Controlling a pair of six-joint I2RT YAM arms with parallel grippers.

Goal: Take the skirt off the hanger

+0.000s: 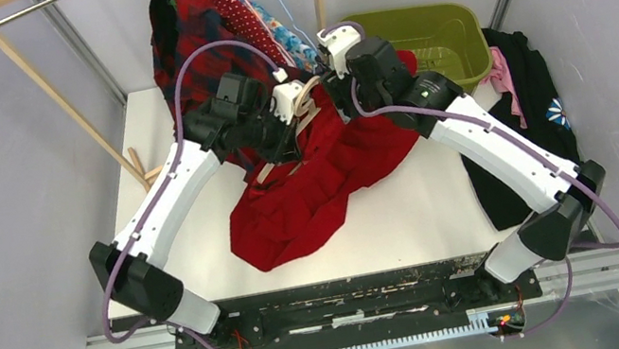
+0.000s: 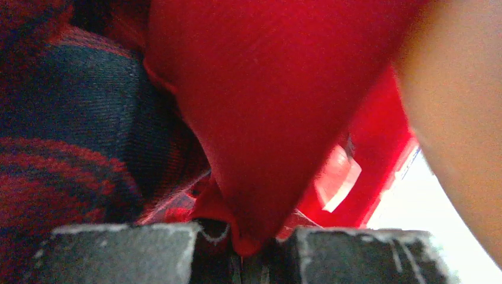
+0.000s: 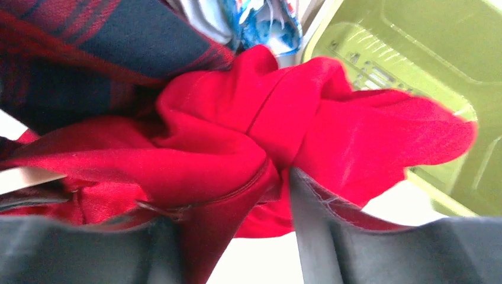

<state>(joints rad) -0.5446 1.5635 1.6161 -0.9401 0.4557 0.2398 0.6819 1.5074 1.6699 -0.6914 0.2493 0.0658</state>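
Observation:
The red skirt [image 1: 318,187] hangs from a wooden hanger [image 1: 305,103] and spreads down onto the white table. My left gripper [image 1: 284,136] is at the hanger's left side. In the left wrist view it [image 2: 245,254] is shut on a fold of the skirt [image 2: 266,106], with the blurred tan hanger [image 2: 462,118] close on the right. My right gripper [image 1: 331,75] is at the skirt's top on the right. In the right wrist view its jaws [image 3: 237,222] stand apart, with the bunched skirt [image 3: 237,136] lying over the left finger and against the right one.
A plaid garment [image 1: 185,33] and other clothes hang on the wooden rack [image 1: 39,78] behind. A green basket [image 1: 430,33] stands at the back right. Dark clothes [image 1: 534,106] lie at the table's right edge.

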